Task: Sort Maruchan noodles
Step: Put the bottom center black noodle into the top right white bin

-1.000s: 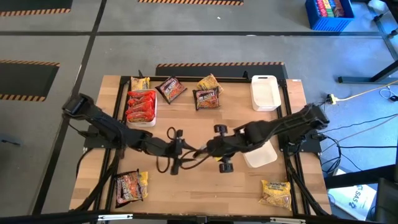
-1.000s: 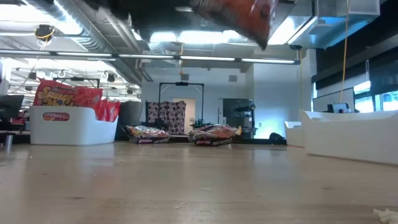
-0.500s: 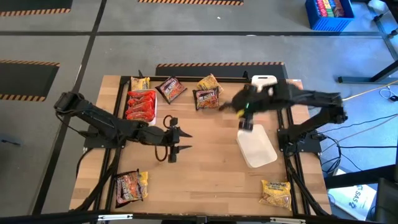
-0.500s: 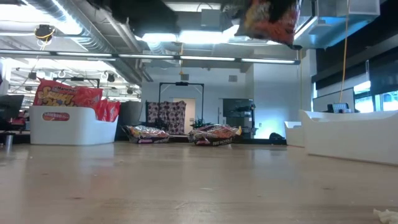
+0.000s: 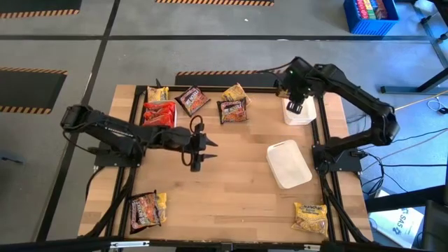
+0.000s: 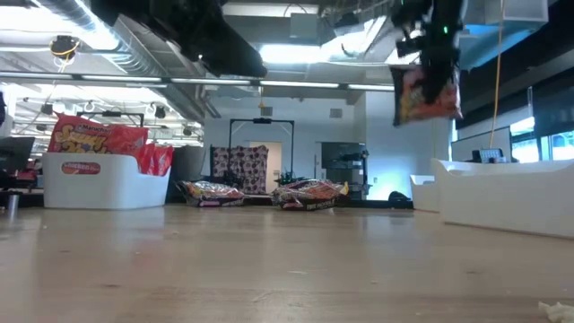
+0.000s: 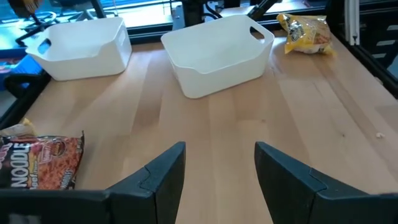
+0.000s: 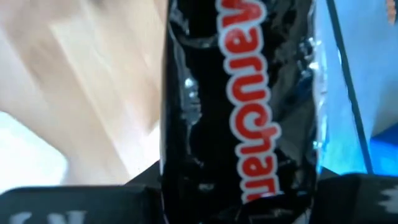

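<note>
Right gripper point(image 5: 296, 105) is sitting at the upper right of the high view, directly over the far white tray point(image 5: 299, 115), fingers clamped on a dark Maruchan packet point(image 8: 239, 99). In the low view the held packet point(image 6: 427, 93) is hanging with its long axis roughly level, well above the tabletop at upper right. Key relation: packet is hanging straight above the tray, so the coming move looks like a plain drop or lowering, no sideways travel needed.

Left gripper point(image 7: 217, 168) is hovering mid-table, left of centre in the high view, fingers apart and holding nothing, pointing toward the near white tray point(image 7: 217, 53).

Loose packets are lying along the top edge point(image 5: 233, 110), one yellow packet point(image 5: 311, 217) at lower right, red ones in the left bin point(image 5: 159, 119). Left arm is nearer those.
</note>
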You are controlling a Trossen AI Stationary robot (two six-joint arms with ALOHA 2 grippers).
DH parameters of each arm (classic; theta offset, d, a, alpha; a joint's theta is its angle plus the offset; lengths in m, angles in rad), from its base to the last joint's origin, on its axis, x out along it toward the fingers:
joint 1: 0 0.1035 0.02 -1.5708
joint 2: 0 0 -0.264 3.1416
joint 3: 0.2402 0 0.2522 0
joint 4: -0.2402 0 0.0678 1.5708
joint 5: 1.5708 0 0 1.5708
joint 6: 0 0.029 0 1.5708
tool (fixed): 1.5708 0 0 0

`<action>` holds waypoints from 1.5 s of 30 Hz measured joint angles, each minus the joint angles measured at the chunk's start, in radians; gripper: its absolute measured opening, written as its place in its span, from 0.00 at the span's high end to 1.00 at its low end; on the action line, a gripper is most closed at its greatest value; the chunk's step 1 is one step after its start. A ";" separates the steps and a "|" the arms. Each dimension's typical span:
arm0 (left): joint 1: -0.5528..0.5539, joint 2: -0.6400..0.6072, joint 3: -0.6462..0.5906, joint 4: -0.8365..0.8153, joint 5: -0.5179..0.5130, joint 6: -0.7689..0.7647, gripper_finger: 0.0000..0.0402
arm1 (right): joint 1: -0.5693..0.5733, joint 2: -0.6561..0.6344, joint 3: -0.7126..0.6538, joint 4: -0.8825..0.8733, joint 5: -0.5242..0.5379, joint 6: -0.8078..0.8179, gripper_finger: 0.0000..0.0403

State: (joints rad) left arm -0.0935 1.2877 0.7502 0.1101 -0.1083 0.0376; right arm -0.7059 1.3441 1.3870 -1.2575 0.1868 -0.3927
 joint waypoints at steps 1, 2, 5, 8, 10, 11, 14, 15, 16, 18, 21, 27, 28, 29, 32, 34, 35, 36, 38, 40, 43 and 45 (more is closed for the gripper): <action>0.005 0.000 0.000 0.000 0.012 0.000 0.54 | -0.028 0.000 -0.026 0.019 -0.001 -0.022 0.68; 0.010 0.000 0.000 -0.002 0.022 0.000 0.54 | -0.053 0.000 -0.050 0.042 0.003 -0.041 0.68; 0.017 0.000 0.000 -0.011 0.029 0.001 0.54 | -0.122 0.000 -0.118 0.097 0.011 -0.073 0.68; 0.017 0.000 0.000 -0.011 0.029 0.001 0.54 | -0.176 0.002 -0.182 0.133 0.018 -0.094 0.68; 0.017 0.000 0.000 -0.011 0.029 0.001 0.54 | -0.200 0.012 -0.214 0.140 0.043 -0.106 0.68; 0.017 0.000 0.000 -0.011 0.029 0.001 0.54 | -0.210 0.020 -0.227 0.143 0.058 -0.106 0.68; 0.017 0.000 0.000 -0.011 0.029 0.001 0.54 | -0.237 0.052 -0.261 0.154 0.087 -0.110 0.68; 0.017 0.000 0.000 -0.011 0.029 0.001 0.54 | -0.241 0.067 -0.268 0.160 0.094 -0.110 0.68; 0.017 0.000 0.000 -0.011 0.029 0.001 0.54 | -0.246 0.084 -0.275 0.171 0.095 -0.110 0.68; 0.017 0.000 0.000 -0.011 0.029 0.001 0.54 | -0.246 0.119 -0.286 0.190 0.092 -0.110 0.68; 0.015 0.000 0.000 -0.011 0.029 -0.002 0.54 | -0.244 0.166 -0.288 0.217 0.090 -0.114 0.68; 0.000 0.000 0.000 -0.012 0.029 -0.001 0.54 | -0.243 0.215 -0.288 0.251 -0.015 -0.131 0.68; -0.001 0.000 0.000 -0.012 0.029 -0.001 0.54 | -0.244 0.216 -0.288 0.258 -0.038 -0.133 0.68; -0.002 0.000 0.000 -0.012 0.029 -0.001 0.54 | -0.244 0.216 -0.288 0.268 -0.054 -0.136 0.68; -0.001 0.000 0.000 -0.011 0.028 -0.001 0.54 | -0.244 0.216 -0.288 0.305 -0.084 -0.160 0.68; 0.000 0.000 0.000 -0.012 0.028 -0.001 0.54 | -0.243 0.216 -0.288 0.332 -0.089 -0.180 0.68; 0.000 0.000 0.000 -0.011 0.028 0.000 0.54 | -0.244 0.216 -0.288 0.351 -0.091 -0.192 0.68; 0.000 0.000 0.000 -0.012 0.026 0.000 0.54 | -0.244 0.216 -0.288 0.370 -0.091 -0.204 0.68; 0.000 0.000 0.000 -0.012 0.025 0.000 0.54 | -0.244 0.216 -0.288 0.402 -0.097 -0.231 0.68; 0.000 0.000 0.000 -0.012 0.025 0.000 0.54 | -0.244 0.216 -0.288 0.434 -0.104 -0.259 0.68; 0.000 0.000 0.000 -0.012 0.025 0.000 0.54 | -0.244 0.225 -0.287 0.480 -0.101 -0.292 0.68; 0.000 0.000 0.000 -0.012 0.025 0.000 0.54 | -0.257 0.245 -0.287 0.497 -0.106 -0.298 0.68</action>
State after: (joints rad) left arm -0.0940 1.2881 0.7506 0.0980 -0.0837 0.0380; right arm -0.9631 1.5888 1.1000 -0.7602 0.0813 -0.6911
